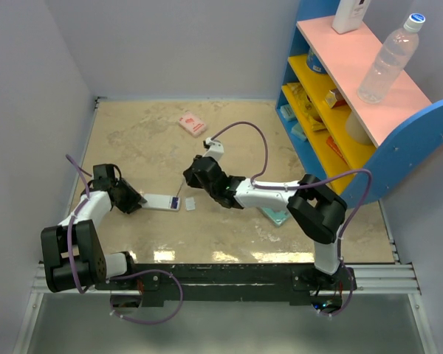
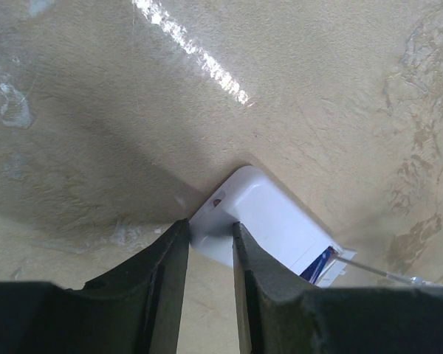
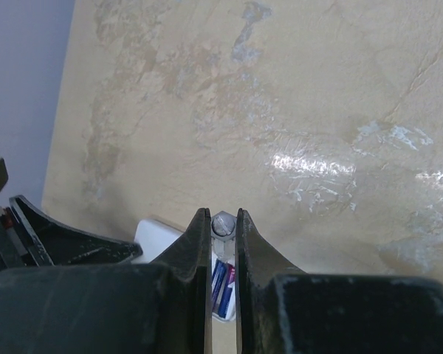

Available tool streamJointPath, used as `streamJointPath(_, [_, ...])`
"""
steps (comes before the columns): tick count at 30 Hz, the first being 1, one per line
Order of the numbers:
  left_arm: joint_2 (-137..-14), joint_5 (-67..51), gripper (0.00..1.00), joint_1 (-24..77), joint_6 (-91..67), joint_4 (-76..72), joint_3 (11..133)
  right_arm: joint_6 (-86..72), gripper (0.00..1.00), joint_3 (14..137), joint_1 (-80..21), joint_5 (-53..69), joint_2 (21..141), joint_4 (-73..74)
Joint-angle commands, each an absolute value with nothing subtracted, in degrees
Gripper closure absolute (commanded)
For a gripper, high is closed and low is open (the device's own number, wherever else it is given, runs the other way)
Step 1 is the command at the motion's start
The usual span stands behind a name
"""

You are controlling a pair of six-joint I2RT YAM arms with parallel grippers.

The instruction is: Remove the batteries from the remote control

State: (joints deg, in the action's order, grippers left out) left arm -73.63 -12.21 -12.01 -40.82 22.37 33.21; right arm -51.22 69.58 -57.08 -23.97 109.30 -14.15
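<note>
A: Where does the remote control (image 1: 159, 201) lie?

B: It lies flat on the beige table (image 1: 244, 147), left of centre in the top view. Its long side runs left to right and its dark end points toward the middle of the frame. A small white piece (image 1: 190, 203) lies just beside that end, not touching it.

A: And the left gripper (image 2: 210, 234)?

B: It is clamped on the white end of the remote control. In the left wrist view both fingers (image 2: 170, 258) press against the rounded end of the casing. At the lower right of that frame the casing is open and blue batteries (image 2: 321, 259) show inside. A thin rod (image 2: 376, 271) runs out from there toward the right edge.

A: What about the right gripper (image 3: 223, 215)?

B: Its fingers stand close together, pinching a thin silvery rod between the tips. Below that, at the bottom centre of the right wrist view, the blue batteries show through the narrow gap between the fingers. In the top view this gripper sits just to the upper right of the dark end.

A: Anything else on the table?

B: A pink packet (image 1: 192, 123) lies in the upper middle, well apart from the remote control. A teal flat box (image 1: 277, 215) lies partly under the right arm. A blue shelf unit (image 1: 421, 140) fills the upper right, with a clear bottle (image 1: 387, 59) standing on its pink top.
</note>
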Motion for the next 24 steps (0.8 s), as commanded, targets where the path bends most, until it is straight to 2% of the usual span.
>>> streamJointPath(1, [-73.3, -15.55, 0.66, -11.95, -40.52, 21.97, 32.7, -51.5, 1.0, 73.48, -58.71, -16.79, 110.74, -8.61])
streamJointPath(6, [-72.51, -15.47, 0.66, -11.95, -41.04, 22.06, 31.91, -52.29, 1.0, 70.76, -57.31, -13.8, 109.69, -14.49])
streamJointPath(13, [-72.33, -15.82, 0.66, -11.95, -41.04, 21.89, 31.9, -51.68, 1.0, 70.22, -57.04, -13.71, 108.11, -15.29])
streamJointPath(24, [-72.16, -17.05, 0.66, -11.95, -40.87, 22.06, 32.25, -42.63, 1.0, 70.23, -57.13, -11.08, 103.63, -16.34])
